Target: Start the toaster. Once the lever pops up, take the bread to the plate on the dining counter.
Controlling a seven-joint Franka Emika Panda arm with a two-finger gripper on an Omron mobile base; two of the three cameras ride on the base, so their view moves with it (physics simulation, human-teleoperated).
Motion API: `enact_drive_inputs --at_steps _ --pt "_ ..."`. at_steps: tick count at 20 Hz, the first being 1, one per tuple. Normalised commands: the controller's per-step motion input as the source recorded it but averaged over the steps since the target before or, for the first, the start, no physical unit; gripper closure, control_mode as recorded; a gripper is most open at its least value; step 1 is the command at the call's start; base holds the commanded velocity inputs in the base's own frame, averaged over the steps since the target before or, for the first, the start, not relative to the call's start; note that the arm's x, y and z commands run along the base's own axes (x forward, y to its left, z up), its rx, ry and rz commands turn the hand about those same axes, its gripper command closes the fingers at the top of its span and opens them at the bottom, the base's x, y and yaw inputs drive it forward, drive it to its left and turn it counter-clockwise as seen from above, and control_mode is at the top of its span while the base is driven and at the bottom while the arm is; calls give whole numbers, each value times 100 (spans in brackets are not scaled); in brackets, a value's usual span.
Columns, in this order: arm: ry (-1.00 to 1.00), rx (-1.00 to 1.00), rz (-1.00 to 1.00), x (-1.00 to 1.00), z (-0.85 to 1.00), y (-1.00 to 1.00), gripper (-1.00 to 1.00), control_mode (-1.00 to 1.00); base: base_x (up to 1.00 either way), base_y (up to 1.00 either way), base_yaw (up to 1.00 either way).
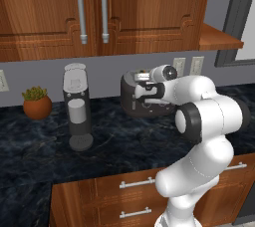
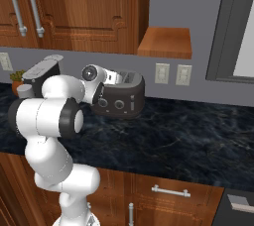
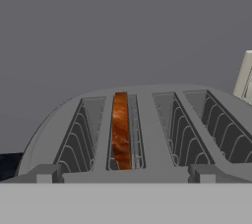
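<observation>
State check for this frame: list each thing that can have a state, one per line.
toaster: upright on the counter, one slot loaded, the other three empty.
bread: standing on edge inside the toaster's slot.
hand: open, at the toaster's front, holding nothing.
upper cabinet doors: closed.
drawers: closed.

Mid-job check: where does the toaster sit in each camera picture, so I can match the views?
Left base view: toaster at centre, on the counter against the wall, partly behind the arm's wrist.
Right base view: toaster left of centre, its knobbed front facing the camera.
Hand view: toaster across the lower half, seen from close above, slots open.
Shared landmark: wall outlets to the toaster's right.
</observation>
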Motion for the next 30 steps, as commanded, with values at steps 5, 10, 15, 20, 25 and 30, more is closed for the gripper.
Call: enact_drive_inputs --at_steps 5,10,15,20,25,30 --pt "0 0 0 0 0 0 -100 -100 0 0 0" --pt "0 0 0 0 0 0 -100 -100 0 0 0" --pt "0 0 0 3 0 0 -100 -100 0 0 0" --pt "0 0 0 14 -2 0 -100 -100 0 0 0" --pt "0 0 0 17 -3 0 -100 -100 0 0 0" --pt "0 0 0 6 -7 0 -100 -100 0 0 0"
